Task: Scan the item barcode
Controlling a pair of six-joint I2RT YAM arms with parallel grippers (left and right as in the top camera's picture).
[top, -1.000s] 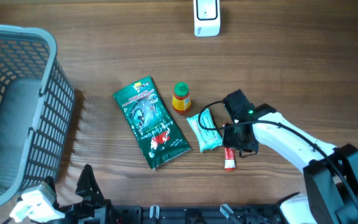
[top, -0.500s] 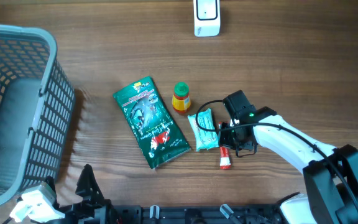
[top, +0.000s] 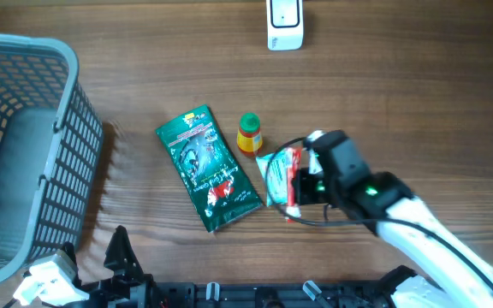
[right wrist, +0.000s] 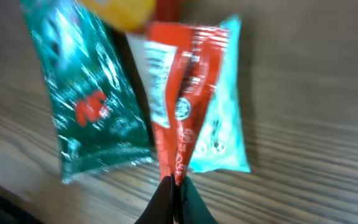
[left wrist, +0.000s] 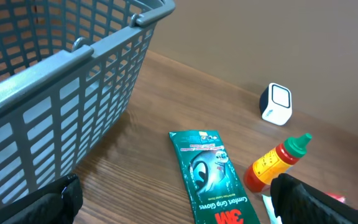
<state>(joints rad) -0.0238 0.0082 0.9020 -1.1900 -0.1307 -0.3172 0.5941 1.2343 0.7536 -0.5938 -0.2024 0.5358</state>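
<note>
The left gripper (top: 92, 257) is gaping open beside the grey basket (top: 24, 128). The green packet (left wrist: 213, 180) is showing "3M Comfort Grip Gloves". The right gripper (right wrist: 176, 190), the nearer arm's, is clenching one end of the red sachet (right wrist: 182, 93) above the teal packet (top: 274, 175). The sachet's striped barcode panel is facing the wrist camera and its long axis is pointing toward the white scanner (top: 284, 21), well apart across the table.

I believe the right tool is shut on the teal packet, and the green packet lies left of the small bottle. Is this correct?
Not quite: the right tool is shut on the red packet, not the teal packet, as the right wrist view shows. The green packet does lie left of the small bottle.
</note>
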